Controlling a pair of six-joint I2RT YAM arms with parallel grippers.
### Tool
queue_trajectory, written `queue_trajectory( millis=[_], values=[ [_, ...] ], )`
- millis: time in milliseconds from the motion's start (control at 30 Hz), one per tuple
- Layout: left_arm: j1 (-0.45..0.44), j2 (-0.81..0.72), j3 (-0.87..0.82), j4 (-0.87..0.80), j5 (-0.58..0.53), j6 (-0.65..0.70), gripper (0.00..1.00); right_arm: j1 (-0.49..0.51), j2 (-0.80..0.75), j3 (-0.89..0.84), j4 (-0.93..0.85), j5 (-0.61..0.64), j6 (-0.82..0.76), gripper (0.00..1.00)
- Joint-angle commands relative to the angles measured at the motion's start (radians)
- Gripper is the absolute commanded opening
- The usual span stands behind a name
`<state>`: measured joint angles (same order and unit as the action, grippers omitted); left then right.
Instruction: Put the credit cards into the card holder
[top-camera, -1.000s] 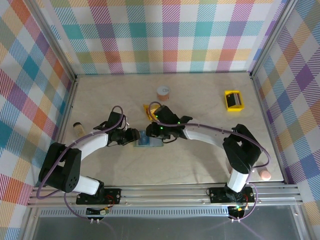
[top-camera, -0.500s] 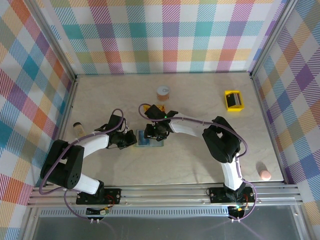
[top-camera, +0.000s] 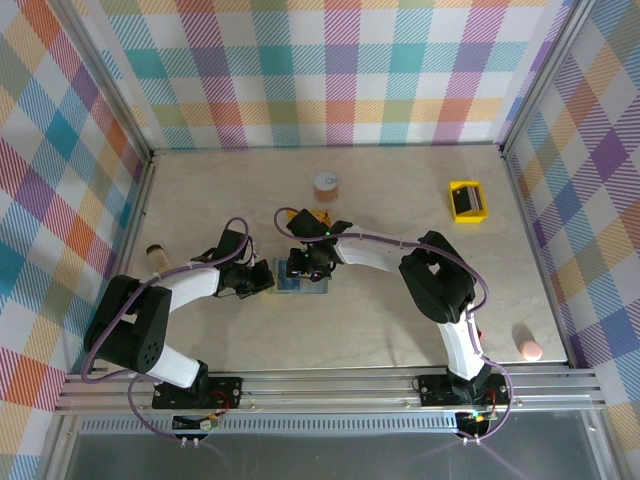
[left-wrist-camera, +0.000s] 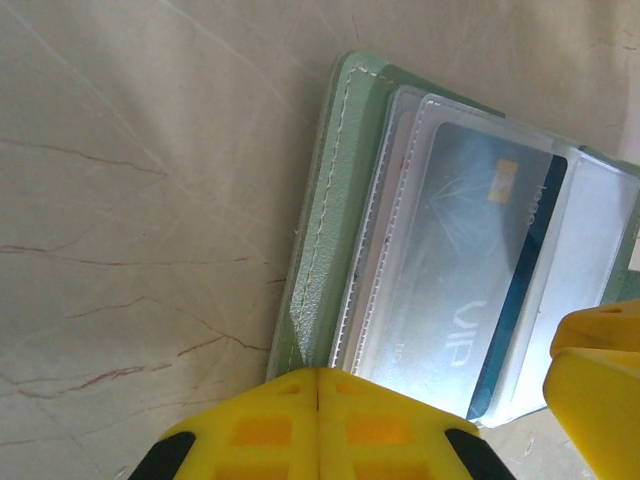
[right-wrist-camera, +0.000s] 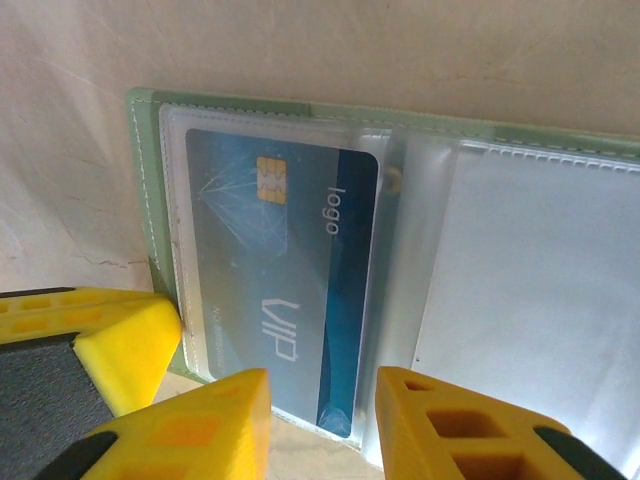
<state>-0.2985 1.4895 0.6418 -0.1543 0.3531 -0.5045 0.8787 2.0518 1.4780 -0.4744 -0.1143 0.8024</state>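
The card holder (left-wrist-camera: 322, 240) lies opened flat on the tabletop (top-camera: 380, 320), a little left of centre. A blue credit card (right-wrist-camera: 280, 290) (marked VIP) is tucked in the clear sleeve on its left half. The left gripper (left-wrist-camera: 318, 390) sits at the holder's left edge, its jaws clenched tight together with the tips against the green rim. Whether they pinch it I cannot tell. The right gripper (right-wrist-camera: 322, 405) hangs over the holder from the far side, its jaws released and apart, straddling one edge of the card. A yellow tray (top-camera: 467, 200) stands well apart at the far right.
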Motion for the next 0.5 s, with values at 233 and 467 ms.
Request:
queue_trajectory(
  millis=[233, 467],
  values=[
    [0.01, -0.076, -0.031, -0.028, -0.042, 0.01, 0.06, 0.005, 0.04, 0.03, -0.004, -0.016, -0.004, 0.33],
    [0.01, -0.054, -0.036, -0.018, -0.031, 0.013, 0.06, 0.006, 0.053, 0.039, -0.001, -0.022, 0.0, 0.3]
  ],
)
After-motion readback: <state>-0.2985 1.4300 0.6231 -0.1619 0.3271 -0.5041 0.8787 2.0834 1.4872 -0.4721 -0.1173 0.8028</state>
